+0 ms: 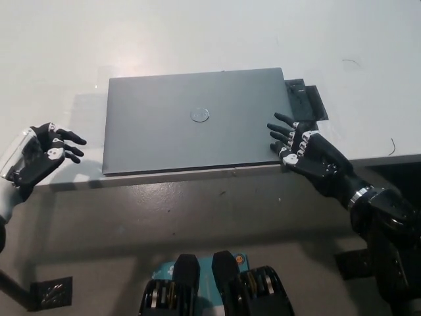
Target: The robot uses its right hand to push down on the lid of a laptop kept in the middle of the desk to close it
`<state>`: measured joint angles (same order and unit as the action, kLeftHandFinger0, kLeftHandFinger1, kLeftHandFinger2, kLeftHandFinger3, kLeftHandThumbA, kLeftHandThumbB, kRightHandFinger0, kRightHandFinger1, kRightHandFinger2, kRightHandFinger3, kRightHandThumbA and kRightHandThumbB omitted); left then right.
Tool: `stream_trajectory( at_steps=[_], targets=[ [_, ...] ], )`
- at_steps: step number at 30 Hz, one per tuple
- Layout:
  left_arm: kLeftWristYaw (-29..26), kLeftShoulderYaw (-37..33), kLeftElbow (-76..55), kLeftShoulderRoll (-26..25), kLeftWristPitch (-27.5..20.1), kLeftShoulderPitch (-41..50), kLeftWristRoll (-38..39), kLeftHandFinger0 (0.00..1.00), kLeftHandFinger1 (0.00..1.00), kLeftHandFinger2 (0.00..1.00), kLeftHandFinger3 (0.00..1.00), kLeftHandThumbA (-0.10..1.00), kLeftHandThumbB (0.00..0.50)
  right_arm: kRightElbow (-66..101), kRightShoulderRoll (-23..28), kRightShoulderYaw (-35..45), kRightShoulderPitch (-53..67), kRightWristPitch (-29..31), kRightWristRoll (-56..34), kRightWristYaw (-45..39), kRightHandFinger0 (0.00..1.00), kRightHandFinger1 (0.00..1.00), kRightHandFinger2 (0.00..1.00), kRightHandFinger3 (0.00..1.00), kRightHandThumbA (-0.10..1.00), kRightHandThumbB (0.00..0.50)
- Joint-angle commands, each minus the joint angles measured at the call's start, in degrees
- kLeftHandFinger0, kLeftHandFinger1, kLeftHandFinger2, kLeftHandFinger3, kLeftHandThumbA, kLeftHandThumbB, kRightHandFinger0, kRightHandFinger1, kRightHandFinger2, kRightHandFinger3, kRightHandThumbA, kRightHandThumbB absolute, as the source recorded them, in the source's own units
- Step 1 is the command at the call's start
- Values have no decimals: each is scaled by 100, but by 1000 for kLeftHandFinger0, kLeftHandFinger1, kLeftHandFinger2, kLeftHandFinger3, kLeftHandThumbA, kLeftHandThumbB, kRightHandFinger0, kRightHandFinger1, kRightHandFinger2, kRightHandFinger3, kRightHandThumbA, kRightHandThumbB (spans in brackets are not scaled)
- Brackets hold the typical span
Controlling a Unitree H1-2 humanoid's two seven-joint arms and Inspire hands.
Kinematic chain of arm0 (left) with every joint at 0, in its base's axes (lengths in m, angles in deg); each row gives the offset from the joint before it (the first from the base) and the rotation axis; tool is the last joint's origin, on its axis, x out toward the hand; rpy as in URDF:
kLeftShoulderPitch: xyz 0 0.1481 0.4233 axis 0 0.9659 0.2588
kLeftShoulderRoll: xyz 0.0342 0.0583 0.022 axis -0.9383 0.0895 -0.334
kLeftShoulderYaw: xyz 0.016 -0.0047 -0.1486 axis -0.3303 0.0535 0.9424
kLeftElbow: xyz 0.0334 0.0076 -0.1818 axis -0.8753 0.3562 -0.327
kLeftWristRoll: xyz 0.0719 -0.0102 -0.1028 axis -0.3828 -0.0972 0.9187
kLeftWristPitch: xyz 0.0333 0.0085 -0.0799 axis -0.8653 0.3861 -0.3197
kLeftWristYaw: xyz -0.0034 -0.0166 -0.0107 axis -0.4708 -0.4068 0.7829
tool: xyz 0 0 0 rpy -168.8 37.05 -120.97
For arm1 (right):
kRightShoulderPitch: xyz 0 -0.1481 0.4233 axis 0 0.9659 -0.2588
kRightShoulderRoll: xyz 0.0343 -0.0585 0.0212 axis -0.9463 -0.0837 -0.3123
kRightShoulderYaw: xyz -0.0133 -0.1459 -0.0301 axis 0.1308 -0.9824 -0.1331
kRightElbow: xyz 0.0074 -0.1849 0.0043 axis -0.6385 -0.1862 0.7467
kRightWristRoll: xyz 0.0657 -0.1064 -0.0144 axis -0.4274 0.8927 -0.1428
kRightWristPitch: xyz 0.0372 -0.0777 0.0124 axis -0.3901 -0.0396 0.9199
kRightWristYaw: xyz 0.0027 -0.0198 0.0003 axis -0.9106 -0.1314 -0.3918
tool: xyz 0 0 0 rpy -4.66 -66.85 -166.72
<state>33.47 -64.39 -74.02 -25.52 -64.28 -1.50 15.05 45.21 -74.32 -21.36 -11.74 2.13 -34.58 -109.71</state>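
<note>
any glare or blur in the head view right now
Head view: a soft bright glare patch on the white desk just behind the closed laptop; the lid is evenly lit, its logo sharp; both the right hand and left hand look crisp, no motion blur.

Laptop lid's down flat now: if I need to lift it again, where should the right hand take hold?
Probably the front edge of the laptop, nearest the robot, coming from below the desk lip. The lid lies flush, and the right hand already sits at its front right corner. The left hand rests off to the side.
</note>
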Motion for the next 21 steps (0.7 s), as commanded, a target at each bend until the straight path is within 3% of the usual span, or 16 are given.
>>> stream_trajectory(
  at_steps=[1,7,10,12,16,19,21],
  targets=[
    [77,52,-13,-194,-278,-177,23,464,457,505,513,-100,107,-89,19,-15,-83,-72,-40,-20,1000,1000,948,1000,225,211],
    [55,92,-62,-145,-246,-125,88,476,466,512,537,-100,108,74,26,-9,-188,-148,-49,29,1000,1000,934,1000,248,239],
    [48,84,-68,-156,-218,-102,63,476,470,516,561,-100,106,390,43,64,-200,-312,-197,4,1000,964,891,1000,205,230],
    [33,86,-62,-155,-303,-61,23,469,464,504,547,-100,104,681,128,78,-203,-373,-307,-129,1000,993,893,1000,190,199],
    [-55,84,-199,-149,-155,17,-42,462,456,503,551,-100,87,1836,526,399,-176,-978,-674,-87,1000,993,885,1000,214,221],
    [-76,89,-267,-160,-36,46,-37,476,471,520,560,-100,88,2405,884,580,-26,-965,-664,-75,1000,1000,940,1000,245,207],
    [-28,103,-215,-156,-172,43,8,475,464,511,539,-100,84,2616,1045,765,93,-992,-812,-26,1000,1000,913,1000,239,219]
  ],
)
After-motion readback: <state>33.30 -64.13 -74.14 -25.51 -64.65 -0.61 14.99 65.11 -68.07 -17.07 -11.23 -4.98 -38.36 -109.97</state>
